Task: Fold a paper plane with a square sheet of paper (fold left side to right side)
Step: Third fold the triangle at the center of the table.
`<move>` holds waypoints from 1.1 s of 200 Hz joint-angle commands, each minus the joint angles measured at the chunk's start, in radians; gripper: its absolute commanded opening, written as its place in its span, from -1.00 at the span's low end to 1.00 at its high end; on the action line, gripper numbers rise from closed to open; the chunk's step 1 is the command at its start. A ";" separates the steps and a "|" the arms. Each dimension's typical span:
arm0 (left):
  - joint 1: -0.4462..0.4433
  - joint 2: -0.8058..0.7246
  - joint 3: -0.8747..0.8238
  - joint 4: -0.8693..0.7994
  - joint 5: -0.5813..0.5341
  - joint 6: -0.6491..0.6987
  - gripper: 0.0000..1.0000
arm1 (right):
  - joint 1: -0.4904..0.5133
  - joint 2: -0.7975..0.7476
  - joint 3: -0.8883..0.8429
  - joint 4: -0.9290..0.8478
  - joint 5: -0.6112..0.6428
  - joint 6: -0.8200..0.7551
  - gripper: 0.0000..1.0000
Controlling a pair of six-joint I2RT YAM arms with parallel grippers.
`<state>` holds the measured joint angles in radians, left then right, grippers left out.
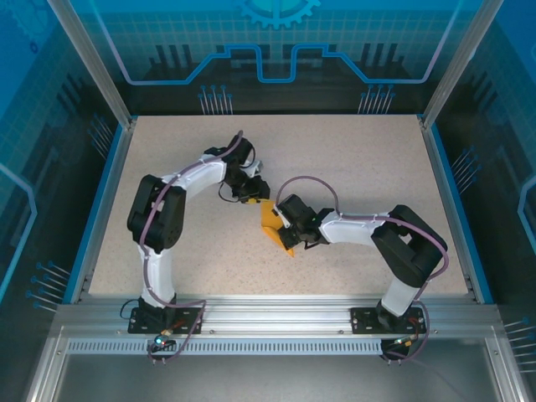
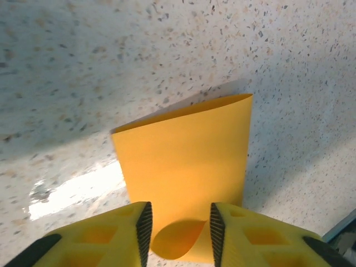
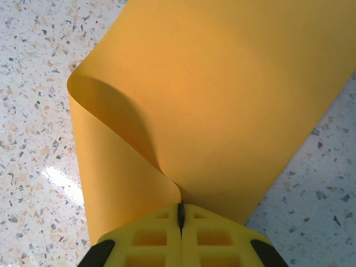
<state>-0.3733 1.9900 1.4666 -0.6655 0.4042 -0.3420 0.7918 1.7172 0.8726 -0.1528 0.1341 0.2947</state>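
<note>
Orange square sheet of paper point(image 3: 222, 100) clamped in my right gripper point(image 3: 180, 210) to anchor the fold; left gripper point(image 2: 179, 225) parted, straddling the curl.

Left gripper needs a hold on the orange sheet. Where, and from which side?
Probably the curled near end of the orange sheet, which bulges between the fingers of the open left gripper: come straight in along that line and close across the curl. The right gripper is shut on another edge, steadying it.

Sheet's far edge: square sheet of paper point(image 3: 222, 100) cut off beyond right gripper point(image 3: 179, 210) fingertips.
Sheet's curled end: cut off between left gripper point(image 2: 179, 222) fingers.
</note>
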 commanded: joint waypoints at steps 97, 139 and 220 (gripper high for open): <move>-0.025 -0.190 -0.386 0.316 0.304 -0.128 -0.58 | 0.012 0.060 -0.004 -0.077 -0.058 -0.016 -1.00; -0.036 -0.148 -0.391 0.338 0.285 -0.139 -0.58 | 0.010 0.058 0.001 -0.085 -0.057 -0.019 -1.00; -0.020 0.023 -0.118 0.196 0.197 -0.084 -0.60 | 0.011 0.050 0.001 -0.083 -0.062 -0.022 -1.00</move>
<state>-0.3992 1.9392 1.2655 -0.4030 0.6205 -0.4637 0.7918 1.7283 0.8848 -0.1509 0.1184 0.2882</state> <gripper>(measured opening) 0.205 0.044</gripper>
